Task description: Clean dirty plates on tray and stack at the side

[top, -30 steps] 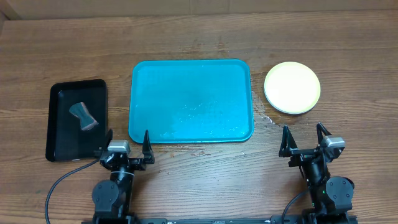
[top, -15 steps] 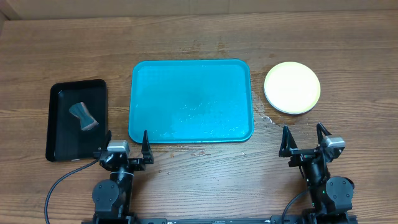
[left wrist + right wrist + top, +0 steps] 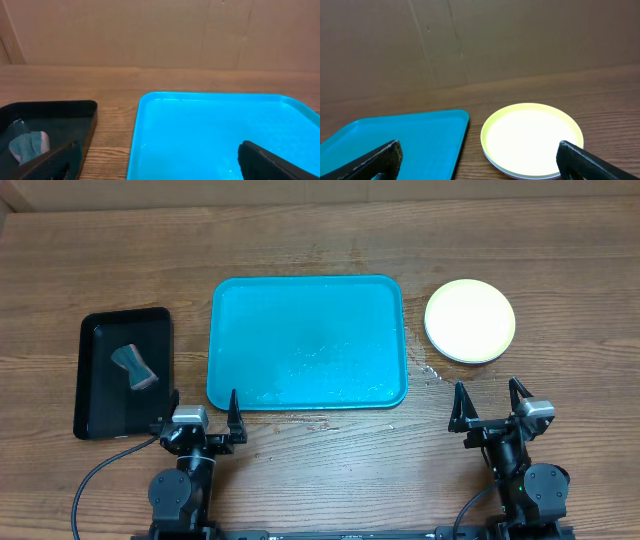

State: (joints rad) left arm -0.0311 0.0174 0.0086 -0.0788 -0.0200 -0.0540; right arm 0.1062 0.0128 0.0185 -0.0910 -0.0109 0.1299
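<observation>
In the middle of the wooden worktop [image 3: 560, 270], seen from overhead, the tray [image 3: 307, 342] lies flat with its long sides running from 9 to 3 o'clock. Its teal floor carries no plate, only a faint wet sheen and some droplets toward the 5 o'clock corner. The plates [image 3: 470, 321] sit off the tray at about 2 o'clock from it, near its right short edge but not touching it. They are nested into one round stack with a pale top face and a yellow-green rim. The right wrist view shows a lighter edge beneath that rim, but how many plates make up the stack I cannot tell. A small wet patch [image 3: 427, 366] glistens on the wood between the tray's 4 o'clock corner and the stack.

At 9 o'clock from the tray, just beside it, lies a smaller black tray [image 3: 125, 372] holding a grey-blue object [image 3: 134, 366].

The left gripper [image 3: 205, 406] sits at 7 o'clock from the tray, just off its near rim, its fingers spread wide apart with nothing between them. The right gripper [image 3: 487, 394] sits at 6 o'clock from the stack, fingers likewise wide apart and empty, apart from the plates.
</observation>
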